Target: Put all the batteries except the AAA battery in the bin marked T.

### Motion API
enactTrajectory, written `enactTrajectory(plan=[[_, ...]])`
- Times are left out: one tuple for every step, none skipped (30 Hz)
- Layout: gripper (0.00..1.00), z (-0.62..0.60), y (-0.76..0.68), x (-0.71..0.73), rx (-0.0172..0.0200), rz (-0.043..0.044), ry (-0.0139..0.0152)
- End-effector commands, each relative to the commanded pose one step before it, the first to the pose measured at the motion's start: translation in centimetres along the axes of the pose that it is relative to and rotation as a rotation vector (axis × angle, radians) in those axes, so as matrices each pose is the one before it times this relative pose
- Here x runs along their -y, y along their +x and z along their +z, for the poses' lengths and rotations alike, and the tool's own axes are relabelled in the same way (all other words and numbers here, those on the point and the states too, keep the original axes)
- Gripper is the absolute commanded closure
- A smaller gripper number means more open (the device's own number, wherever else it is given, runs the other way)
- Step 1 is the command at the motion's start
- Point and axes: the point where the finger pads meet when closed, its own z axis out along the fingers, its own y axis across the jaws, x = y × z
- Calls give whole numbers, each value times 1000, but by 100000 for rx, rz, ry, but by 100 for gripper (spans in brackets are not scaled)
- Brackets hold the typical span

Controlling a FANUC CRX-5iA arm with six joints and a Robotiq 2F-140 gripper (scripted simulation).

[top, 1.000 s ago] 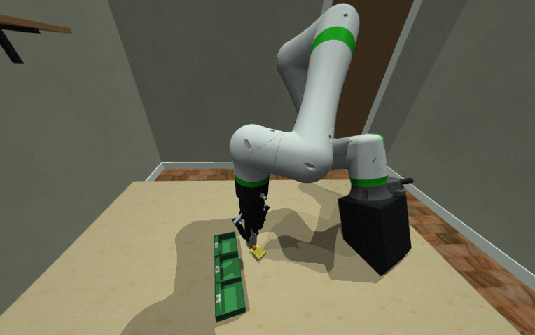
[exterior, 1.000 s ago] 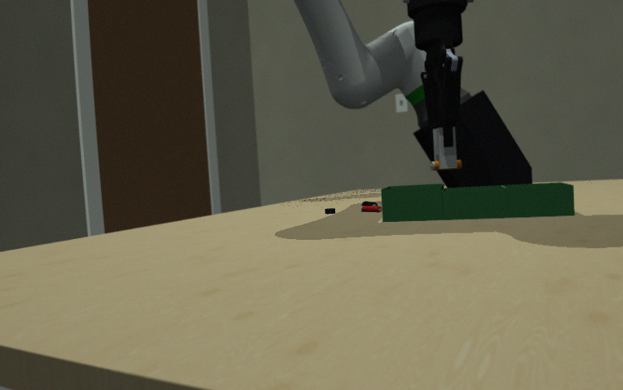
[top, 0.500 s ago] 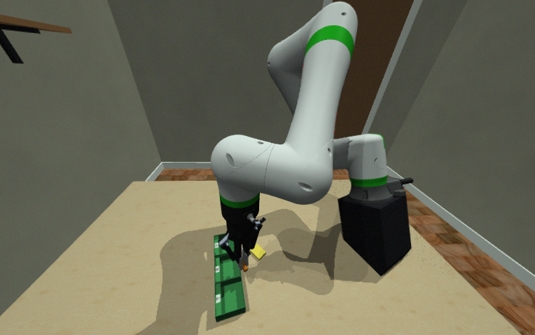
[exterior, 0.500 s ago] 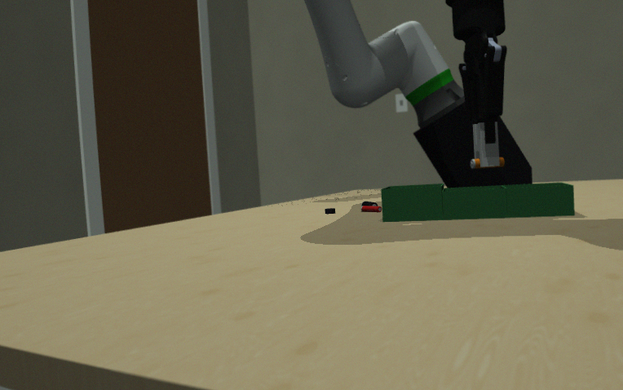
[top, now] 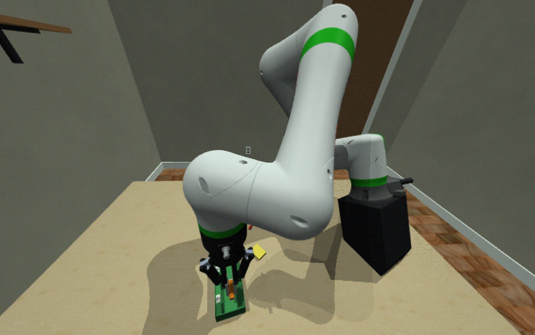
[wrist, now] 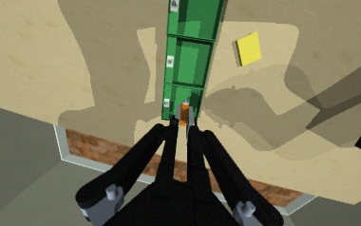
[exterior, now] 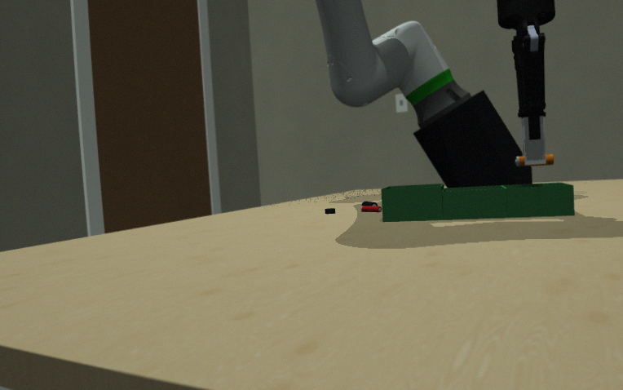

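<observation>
The orange battery [exterior: 534, 160] is clamped crosswise between my gripper [wrist: 184, 117] fingertips, both ends poking out, hanging just above the green bin row [exterior: 477, 202]. Directly beneath the gripper is the end compartment, so I judge that one is my target; its label is too small to read. The grip looks level, which should let the battery drop flat. Beyond the row's far end lie a red battery [exterior: 371, 208] and small black pieces.

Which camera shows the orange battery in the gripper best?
The exterior view: the orange battery shows side-on, both ends protruding from the gripper. The wrist and top views show most of its length between the fingers.
</observation>
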Motion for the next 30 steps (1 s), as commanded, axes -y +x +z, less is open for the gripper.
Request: enactTrajectory(plan=[[95, 6, -51, 27, -37, -10, -44], [95, 0, 14, -13, 0, 0, 0], [95, 0, 14, -12, 0, 0, 0], [95, 0, 13, -10, 0, 0, 0], [95, 0, 12, -9, 0, 0, 0], [95, 0, 10, -8, 0, 0, 0], [95, 0, 9, -7, 0, 0, 0], [95, 0, 8, -6, 0, 0, 0], [95, 0, 7, -6, 0, 0, 0], [95, 0, 7, -5, 0, 0, 0], [95, 0, 0, 0, 0, 0, 0], [95, 0, 0, 0, 0, 0, 0], [95, 0, 5, -4, 0, 0, 0], [95, 200, 0, 0, 0, 0, 0], [95, 200, 0, 0, 0, 0, 0], [95, 200, 0, 0, 0, 0, 0], [95, 200, 0, 0, 0, 0, 0], [95, 200, 0, 0, 0, 0, 0], [95, 200, 0, 0, 0, 0, 0], [95, 200, 0, 0, 0, 0, 0], [95, 200, 0, 0, 0, 0, 0], [95, 200, 0, 0, 0, 0, 0], [95, 200, 0, 0, 0, 0, 0], [95, 200, 0, 0, 0, 0, 0], [95, 200, 0, 0, 0, 0, 0], [95, 200, 0, 0, 0, 0, 0], [95, 200, 0, 0, 0, 0, 0], [95, 0, 0, 0, 0, 0, 0], [95, 0, 0, 0, 0, 0, 0], [95, 200, 0, 0, 0, 0, 0]])
